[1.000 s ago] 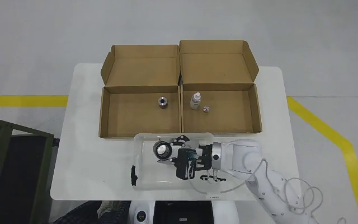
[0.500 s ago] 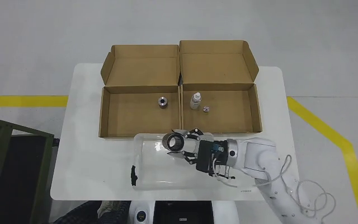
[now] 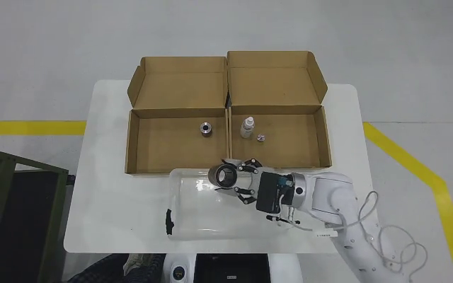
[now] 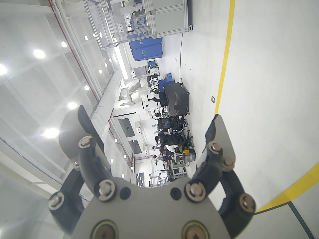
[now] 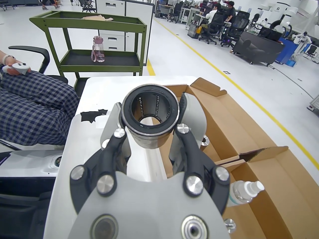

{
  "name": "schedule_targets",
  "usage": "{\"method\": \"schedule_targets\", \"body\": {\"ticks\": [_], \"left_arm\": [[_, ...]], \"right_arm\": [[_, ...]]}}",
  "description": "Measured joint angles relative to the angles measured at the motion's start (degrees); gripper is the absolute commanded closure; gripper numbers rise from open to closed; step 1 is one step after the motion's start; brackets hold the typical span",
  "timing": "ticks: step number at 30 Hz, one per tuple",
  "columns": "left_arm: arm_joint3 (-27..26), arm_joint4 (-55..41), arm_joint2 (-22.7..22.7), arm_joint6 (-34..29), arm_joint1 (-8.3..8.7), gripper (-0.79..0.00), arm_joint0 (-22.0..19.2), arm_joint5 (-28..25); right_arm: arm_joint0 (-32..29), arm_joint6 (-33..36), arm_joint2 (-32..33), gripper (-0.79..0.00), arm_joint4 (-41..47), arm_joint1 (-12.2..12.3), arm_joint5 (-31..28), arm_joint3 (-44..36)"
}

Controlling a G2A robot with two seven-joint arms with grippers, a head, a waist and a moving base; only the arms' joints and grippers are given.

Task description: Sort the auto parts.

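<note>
While the right gripper (image 5: pixel 150 115) clenches a bearing (image 3: pixel 226 175) above the tray's (image 3: pixel 185 216) far edge, the left gripper (image 4: pixel 148 119) faces the hall (image 4: pixel 154 50). Its jaws stand apart, empty.

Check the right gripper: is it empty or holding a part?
Holding. The right gripper is shut on a black-rimmed cylindrical bearing, its fingers pressed against opposite sides.

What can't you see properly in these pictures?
- The silver part in the right box, top view: too small to tell what it is.
- The black scrap, top view: too small to name.
- The bearing, right wrist view: its sides are covered by the right gripper fingers.
- The white bottle, right wrist view: partly hidden behind that gripper.
</note>
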Motion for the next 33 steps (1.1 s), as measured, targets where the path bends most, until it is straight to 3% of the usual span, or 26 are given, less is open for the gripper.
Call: {"method": "schedule_targets", "body": {"ticks": [12,33], "left_arm": [[0.0,0.0,0.0,0.0,0.00,-0.785,0.0,0.0],[0.0,0.0,0.0,0.0,0.00,-0.785,0.0,0.0]], "right_arm": [[4.1,1.5,-1.9,0.000,1.1,-0.3,1.5,4.4],[21.4,13.1,-12.8,0.000,3.0,-3.4,5.1,19.1]]}}
